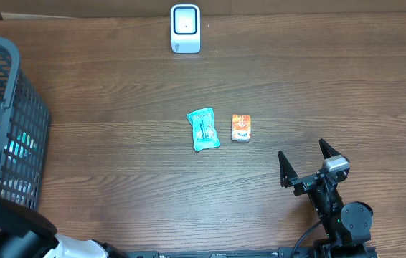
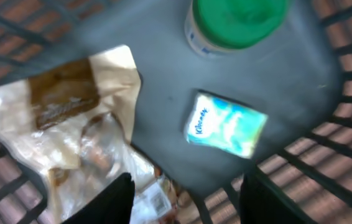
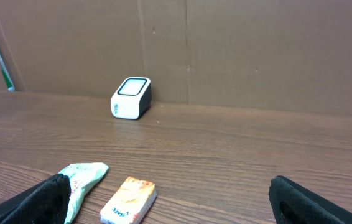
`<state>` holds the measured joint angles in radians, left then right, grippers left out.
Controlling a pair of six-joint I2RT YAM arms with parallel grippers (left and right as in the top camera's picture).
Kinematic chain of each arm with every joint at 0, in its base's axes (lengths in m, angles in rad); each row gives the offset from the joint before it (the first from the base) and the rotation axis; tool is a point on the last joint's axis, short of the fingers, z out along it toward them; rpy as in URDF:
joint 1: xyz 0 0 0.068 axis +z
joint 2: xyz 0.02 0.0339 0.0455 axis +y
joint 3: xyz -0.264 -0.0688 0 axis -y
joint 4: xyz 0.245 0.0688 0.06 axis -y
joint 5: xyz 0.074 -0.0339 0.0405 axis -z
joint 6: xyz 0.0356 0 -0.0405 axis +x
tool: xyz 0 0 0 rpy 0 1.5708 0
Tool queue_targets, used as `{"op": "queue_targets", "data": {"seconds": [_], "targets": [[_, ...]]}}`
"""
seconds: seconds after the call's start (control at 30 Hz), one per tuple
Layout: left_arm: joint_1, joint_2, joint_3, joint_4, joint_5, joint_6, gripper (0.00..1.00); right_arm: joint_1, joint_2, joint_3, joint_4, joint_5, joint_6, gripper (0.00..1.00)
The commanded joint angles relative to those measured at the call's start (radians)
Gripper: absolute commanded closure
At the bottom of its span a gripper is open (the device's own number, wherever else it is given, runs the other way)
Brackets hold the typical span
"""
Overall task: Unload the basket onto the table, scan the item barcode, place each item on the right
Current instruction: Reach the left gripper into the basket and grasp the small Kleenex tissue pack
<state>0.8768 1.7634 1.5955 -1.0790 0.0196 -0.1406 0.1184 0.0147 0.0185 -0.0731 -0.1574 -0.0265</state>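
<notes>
The left gripper (image 2: 186,182) hangs inside the basket (image 1: 34,107), jaws part open, holding nothing. On the basket floor the Kleenex pack (image 2: 226,124) lies flat well below the fingertips, nearer the right finger, untouched. A bag (image 2: 70,124) lies beside it, one corner below the fingers; a jar (image 2: 235,25) stands deeper in. Outside the basket, the right gripper (image 1: 302,149) gapes wide and empty near a teal pack (image 1: 203,129) and an orange pack (image 1: 241,127). The scanner (image 1: 185,29) stands well apart from the basket.

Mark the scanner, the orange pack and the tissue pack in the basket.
scanner (image 1: 186,29), overhead, top face.
orange pack (image 1: 241,127), overhead, middle of wrapper.
tissue pack (image 2: 226,124), left wrist, printed front.
</notes>
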Motion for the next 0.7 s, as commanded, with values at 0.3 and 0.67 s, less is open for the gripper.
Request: {"op": "queue_targets", "data": {"seconds": [0.3,0.67], "targets": [[0.0,0.216,-0.184,0.241,0.113,0.131,0.38,0.004,-0.011,-0.01,0.004,0.0,0.003,0.0],[0.0,0.293,-0.18,0.279,0.158,0.141,0.96,0.004,-0.011,-0.01,0.003,0.0,0.003,0.0]]}}
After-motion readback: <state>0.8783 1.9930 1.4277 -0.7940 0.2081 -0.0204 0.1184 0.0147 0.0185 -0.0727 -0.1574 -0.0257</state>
